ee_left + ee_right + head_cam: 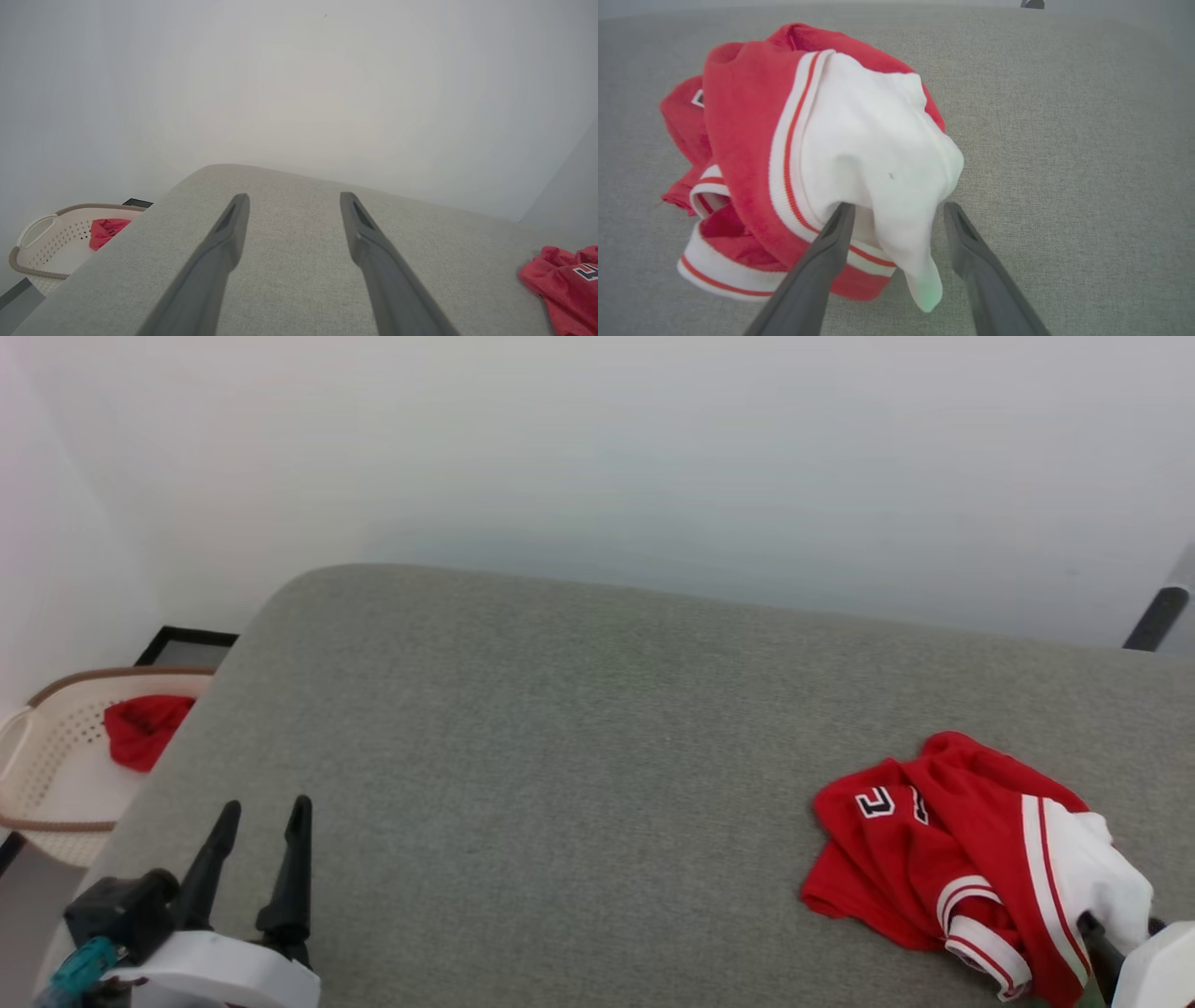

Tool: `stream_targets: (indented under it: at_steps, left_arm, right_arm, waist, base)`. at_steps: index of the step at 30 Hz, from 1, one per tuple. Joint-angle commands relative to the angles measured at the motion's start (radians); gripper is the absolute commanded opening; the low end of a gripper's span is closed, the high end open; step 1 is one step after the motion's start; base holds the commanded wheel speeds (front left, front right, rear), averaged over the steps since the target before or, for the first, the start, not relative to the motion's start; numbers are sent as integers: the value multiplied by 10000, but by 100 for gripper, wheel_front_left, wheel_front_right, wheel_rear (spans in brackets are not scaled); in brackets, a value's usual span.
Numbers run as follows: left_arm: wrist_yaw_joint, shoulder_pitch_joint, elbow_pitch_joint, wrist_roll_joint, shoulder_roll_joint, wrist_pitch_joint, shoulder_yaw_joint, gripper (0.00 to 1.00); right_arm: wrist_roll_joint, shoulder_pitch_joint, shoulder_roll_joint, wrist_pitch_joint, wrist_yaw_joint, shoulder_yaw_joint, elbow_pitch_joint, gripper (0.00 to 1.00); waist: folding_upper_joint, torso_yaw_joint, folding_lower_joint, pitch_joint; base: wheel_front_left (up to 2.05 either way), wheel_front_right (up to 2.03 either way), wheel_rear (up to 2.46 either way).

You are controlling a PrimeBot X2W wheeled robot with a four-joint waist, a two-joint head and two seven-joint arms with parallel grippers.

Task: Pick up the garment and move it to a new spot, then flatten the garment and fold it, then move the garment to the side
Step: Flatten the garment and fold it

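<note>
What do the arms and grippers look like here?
Left gripper: two long dark fingers tapering to narrow tips, on a rounded white housing with a black block and a teal connector beside it. Right gripper: matching dark grey fingers, each with a shallow slot near the tip, and a white housing too. No markings visible.

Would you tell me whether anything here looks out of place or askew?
The garment lies crumpled on the right of the grey surface, a white sleeve draped between the fingers of the open right gripper.
</note>
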Motion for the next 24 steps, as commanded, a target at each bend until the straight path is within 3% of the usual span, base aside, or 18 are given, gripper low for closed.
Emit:
stream_targets:
  at_steps: [1, 12, 24]
  left_arm:
    - [14, 115, -82, -28, 74, -35, 58, 100]
    - [-225, -465, -962, -158, 402, 762, -189, 100]
    - [-855, -2656, -1522, -1704, 261, 4488, -1337, 100]
  right_arm:
    - [106, -139, 13, -117, -6, 7, -136, 100]
    - [-91, -65, 384, -1192, -6, 24, -1877, 100]
    - [-872, -180, 1117, -3657, -6, -52, -2980, 100]
  waist:
    - [0, -161, 0, 11]
    - [0, -903, 0, 127]
    - [0, -1908, 0, 364]
  base:
    - [0, 0, 0]
    - [0, 0, 0]
    - [0, 0, 0]
